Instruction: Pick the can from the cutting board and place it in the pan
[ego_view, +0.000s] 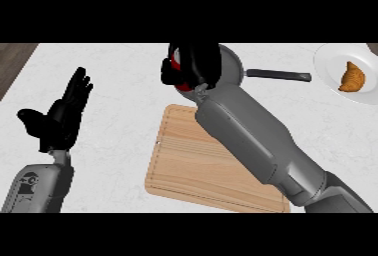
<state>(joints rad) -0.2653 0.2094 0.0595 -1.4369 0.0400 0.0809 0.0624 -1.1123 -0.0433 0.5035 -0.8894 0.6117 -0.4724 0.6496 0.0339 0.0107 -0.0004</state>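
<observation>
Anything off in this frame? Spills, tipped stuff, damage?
Nothing stands out. The right hand curls round the red can over the grey long-handled pan. The wooden cutting board lies flat, the croissant sits on its white plate, and the left hand rests open.

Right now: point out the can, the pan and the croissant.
can (179, 86): head view, red side showing below the right hand.
pan (279, 75): head view, on its black handle.
croissant (352, 77): head view, its middle, on the plate.

Right hand (193, 62) curled round red can (176, 65), over pan (235, 64)
</observation>
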